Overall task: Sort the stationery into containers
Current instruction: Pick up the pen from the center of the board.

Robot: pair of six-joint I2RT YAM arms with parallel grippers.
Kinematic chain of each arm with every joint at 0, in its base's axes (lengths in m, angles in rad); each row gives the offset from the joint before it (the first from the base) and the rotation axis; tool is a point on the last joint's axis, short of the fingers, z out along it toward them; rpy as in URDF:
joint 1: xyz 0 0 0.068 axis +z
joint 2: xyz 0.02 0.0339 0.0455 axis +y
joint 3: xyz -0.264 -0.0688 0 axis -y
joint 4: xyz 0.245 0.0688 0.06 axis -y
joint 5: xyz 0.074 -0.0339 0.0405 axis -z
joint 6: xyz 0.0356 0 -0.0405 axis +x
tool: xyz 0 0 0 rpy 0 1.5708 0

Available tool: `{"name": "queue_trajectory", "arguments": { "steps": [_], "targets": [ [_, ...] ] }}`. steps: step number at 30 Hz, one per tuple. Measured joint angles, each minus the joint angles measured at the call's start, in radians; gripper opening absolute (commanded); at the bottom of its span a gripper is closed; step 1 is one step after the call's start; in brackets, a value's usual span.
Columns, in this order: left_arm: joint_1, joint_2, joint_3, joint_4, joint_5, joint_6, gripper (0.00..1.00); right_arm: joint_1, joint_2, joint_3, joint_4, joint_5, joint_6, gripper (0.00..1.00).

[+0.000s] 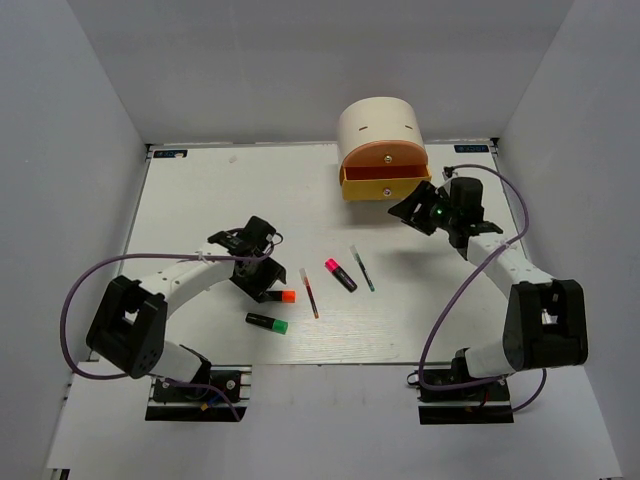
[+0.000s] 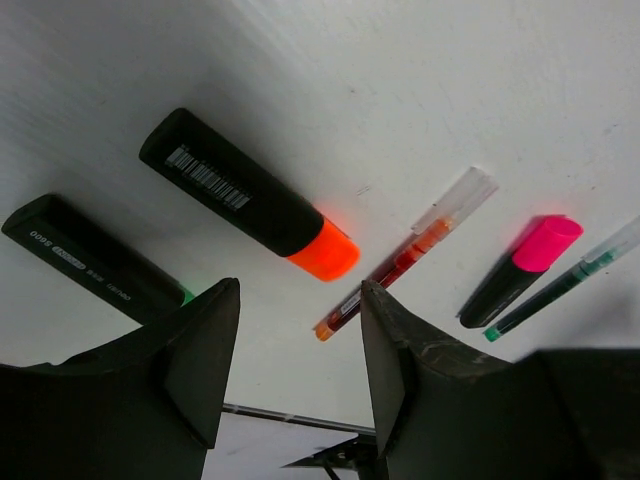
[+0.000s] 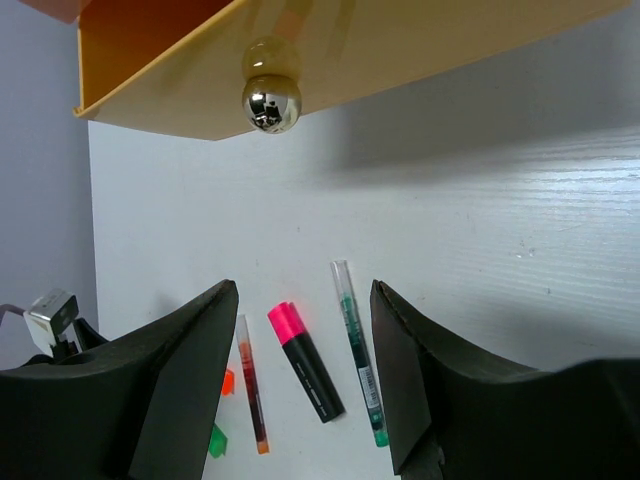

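Left wrist: green highlighter (image 2: 85, 258) cap mostly behind my left gripper (image 2: 298, 300) finger; green pen (image 2: 560, 285) clipped at right edge. Right wrist: yellow drawer (image 3: 420, 45) cut off at top; orange highlighter (image 3: 228, 381) just a sliver.

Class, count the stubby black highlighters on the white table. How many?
3. The orange-capped highlighter lies beside the left gripper, the green-capped highlighter nearer the arm bases, the pink-capped highlighter between the red pen and green pen. Others may lie unseen in the drawers.
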Motion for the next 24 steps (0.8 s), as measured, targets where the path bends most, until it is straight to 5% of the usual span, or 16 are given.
{"name": "queue_trajectory", "arguments": {
  "steps": [12, 20, 21, 22, 24],
  "targets": [
    [0.0, 0.099, -0.025, 0.003, 0.032, -0.013, 0.62, -0.006, -0.039, -0.04, -0.025, -0.078, -0.109, 0.62],
    [0.0, 0.163, -0.004, 0.02, 0.056, -0.009, 0.28, -0.005, -0.179, -0.089, -0.016, -0.135, -0.198, 0.63],
    [0.0, 0.165, 0.001, 0.024, 0.055, -0.003, 0.26, -0.005, -0.196, -0.095, -0.014, -0.142, -0.211, 0.67],
    [0.0, 0.166, 0.003, 0.028, 0.054, 0.002, 0.21, -0.006, -0.209, -0.1, -0.011, -0.153, -0.227, 0.89],
    [0.0, 0.164, 0.011, 0.029, 0.051, 0.019, 0.16, -0.006, -0.23, -0.115, -0.003, -0.183, -0.274, 0.91]
  ]
}}
